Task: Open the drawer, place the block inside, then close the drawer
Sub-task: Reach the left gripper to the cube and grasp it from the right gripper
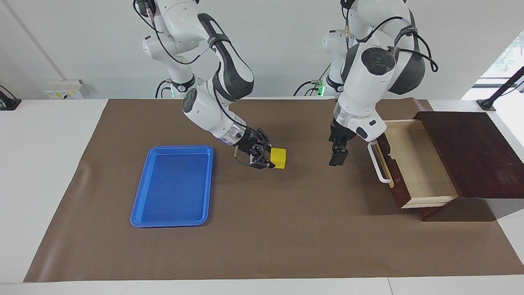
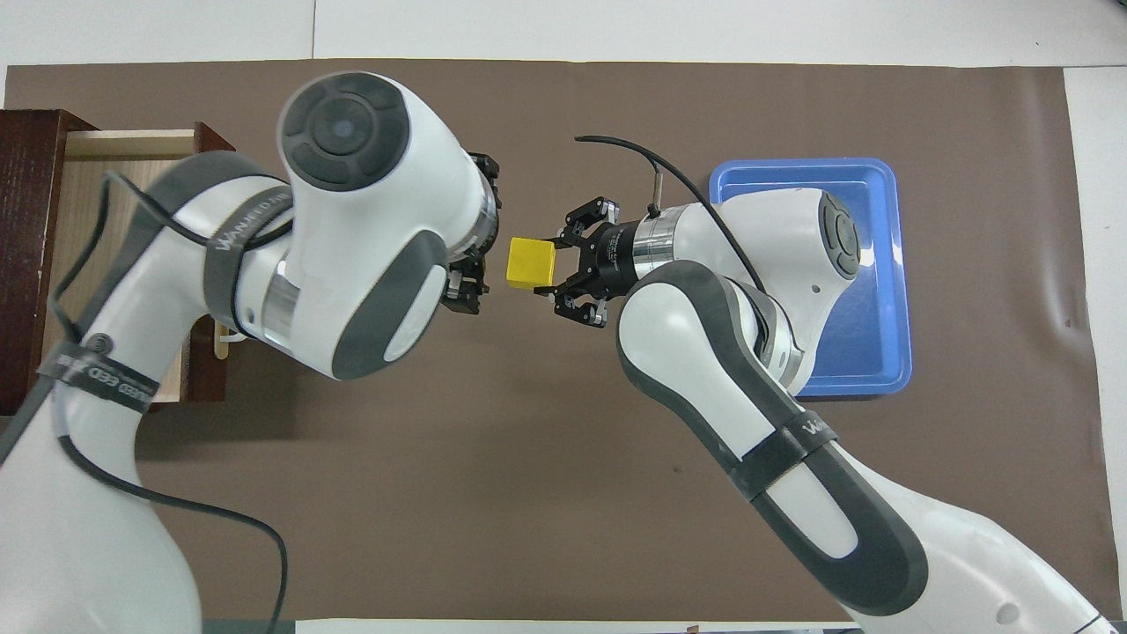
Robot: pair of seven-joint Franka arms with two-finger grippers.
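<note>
2 grippers frame the block (image 1: 278,158), and what matters is which way it lies from each. The right gripper (image 1: 267,159) is clamped on the small yellow cube, holding it in the air over the middle of the brown mat (image 1: 286,229), with the cube jutting from its fingertips toward the left arm's end of the table. The left gripper (image 1: 338,157) hangs over the mat between the block and the drawer (image 1: 413,166), fingers spread wide and holding nothing; a clear gap separates it from the cube in the facing view. The drawer stands pulled out, its pale interior bare, its white handle (image 1: 378,163) facing the middle of the table. My judgement: a handover looks likely, since the left arm is the nearer to the drawer. A blue tray (image 1: 174,184) lies toward the right arm's end.
</note>
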